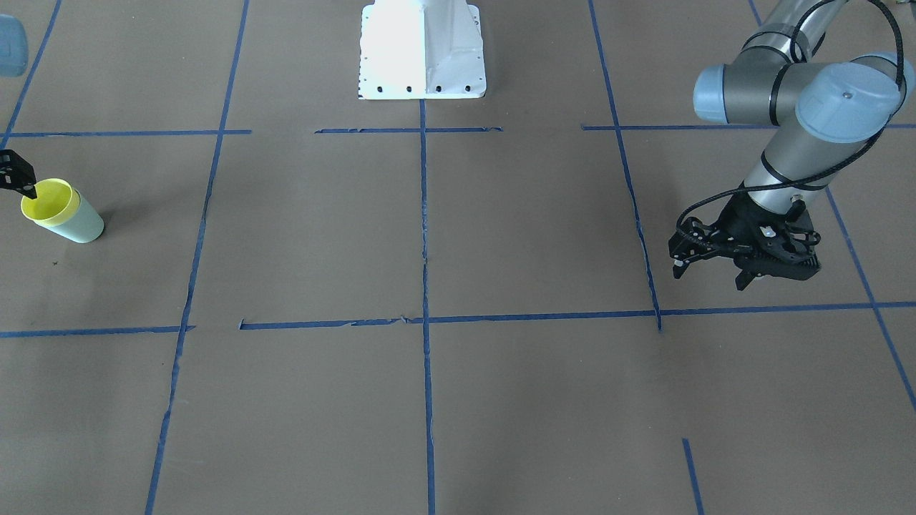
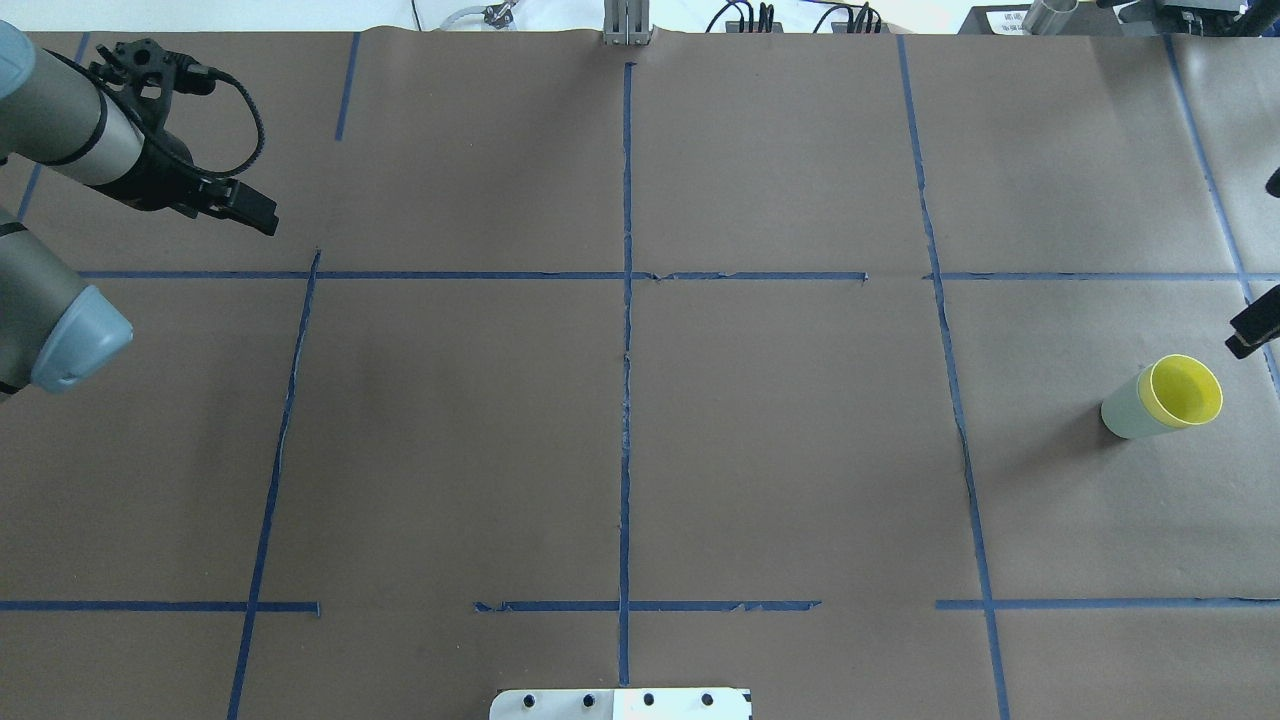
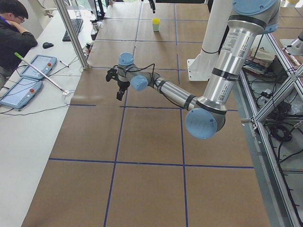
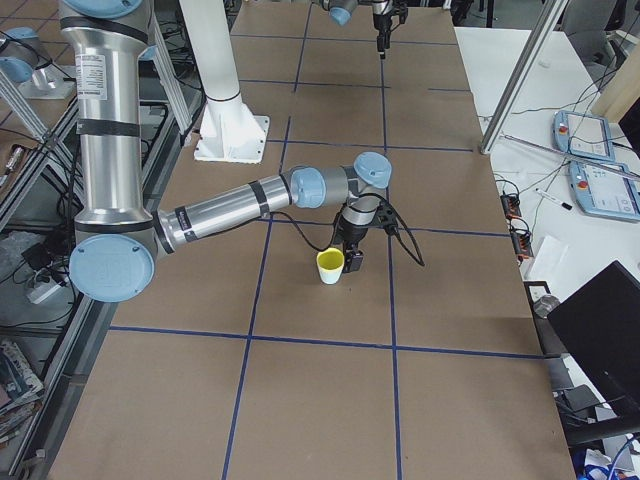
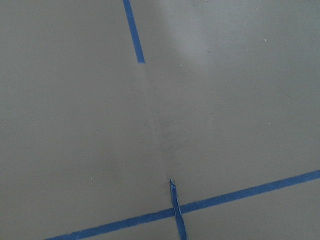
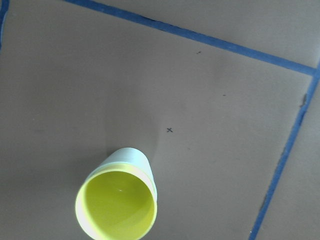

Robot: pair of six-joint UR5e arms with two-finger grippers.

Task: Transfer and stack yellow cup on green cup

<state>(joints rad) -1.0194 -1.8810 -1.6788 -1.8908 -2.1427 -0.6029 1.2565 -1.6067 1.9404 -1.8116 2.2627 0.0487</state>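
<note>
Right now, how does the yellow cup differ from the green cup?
The yellow cup is bright yellow; the green cup is pale mint. The yellow cup sits nested inside, showing only its rim and inner wall; the green cup shows its side wall and stands on the table. Both are upright and tapered.

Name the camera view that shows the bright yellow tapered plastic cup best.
The right wrist-mounted view: the bright yellow tapered plastic cup shows large, nested in the pale green tapered plastic cup. Overhead exterior and exterior front-facing show it small near an edge; both side views show it smaller; the left wrist-mounted view misses it.
</note>
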